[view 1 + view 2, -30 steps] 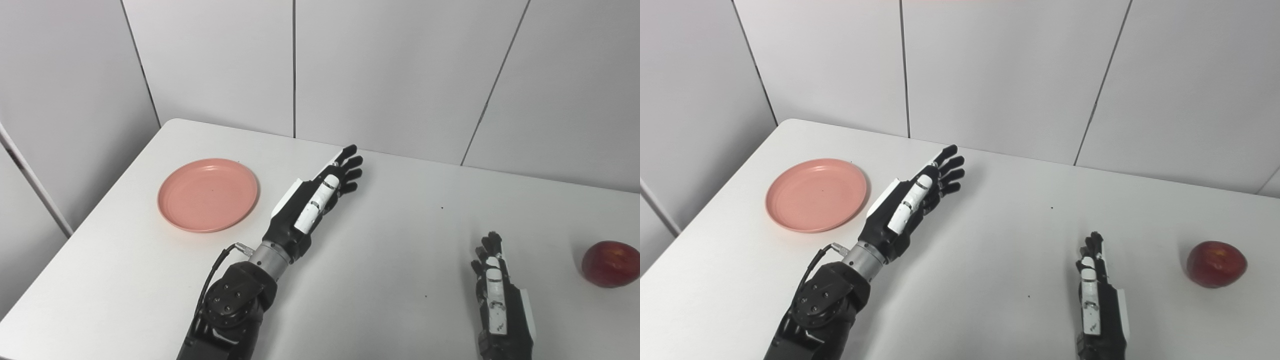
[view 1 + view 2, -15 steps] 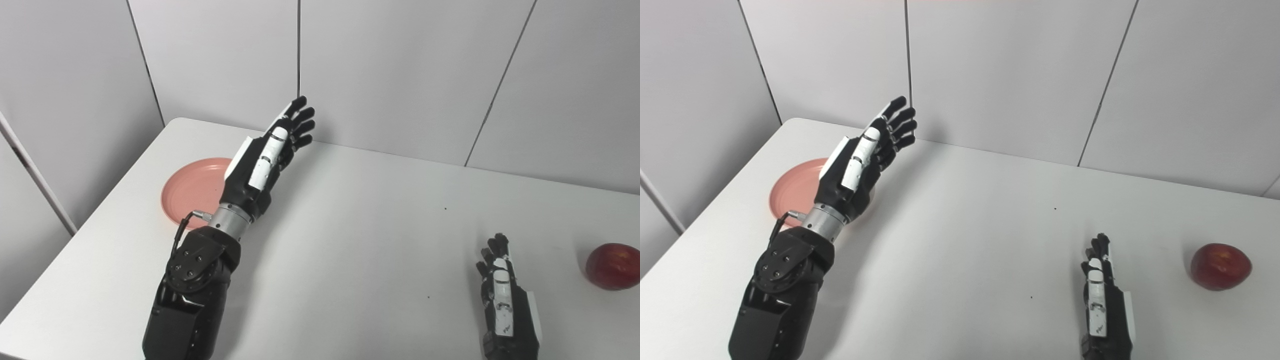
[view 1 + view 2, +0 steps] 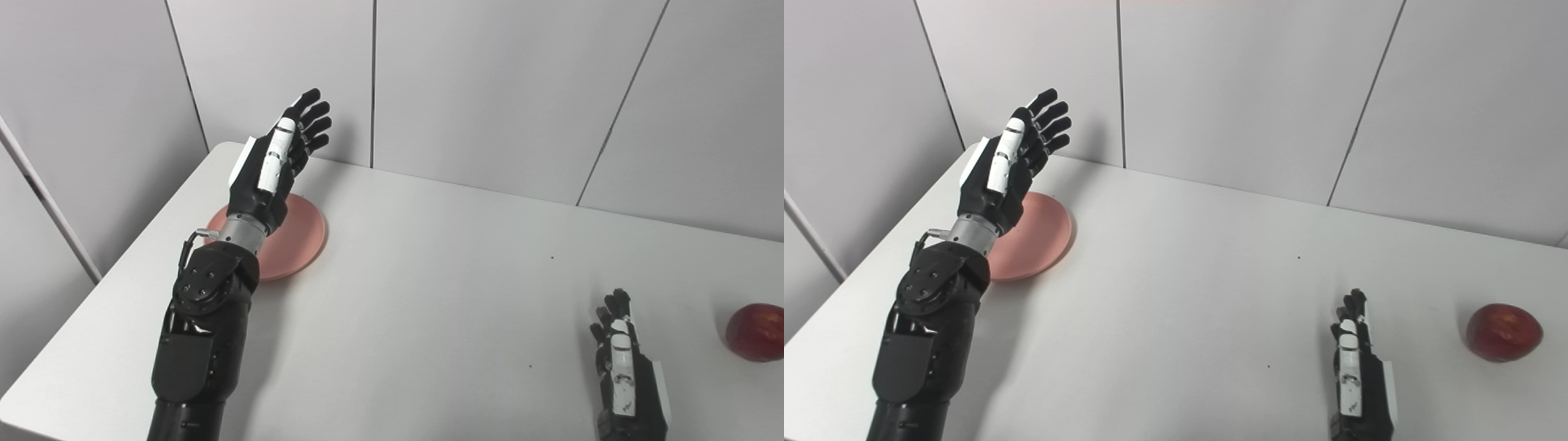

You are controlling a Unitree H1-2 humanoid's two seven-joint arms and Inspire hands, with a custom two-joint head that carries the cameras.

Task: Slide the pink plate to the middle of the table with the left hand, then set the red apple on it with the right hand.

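Observation:
The pink plate lies flat on the white table near its far left corner, partly hidden behind my left wrist. My left hand is raised above the plate, open, fingers stretched up and apart, holding nothing. The red apple sits at the table's right side. My right hand rests low near the front edge, left of the apple and apart from it, fingers extended and empty.
Grey wall panels stand close behind the table's far edge. The table's left edge runs diagonally past the plate. A broad stretch of bare tabletop lies between the plate and the apple.
My left arm has swung from the table's middle up and leftward, and its hand now hangs over the plate. The camera has shifted slightly. The right hand, plate and apple have stayed put.

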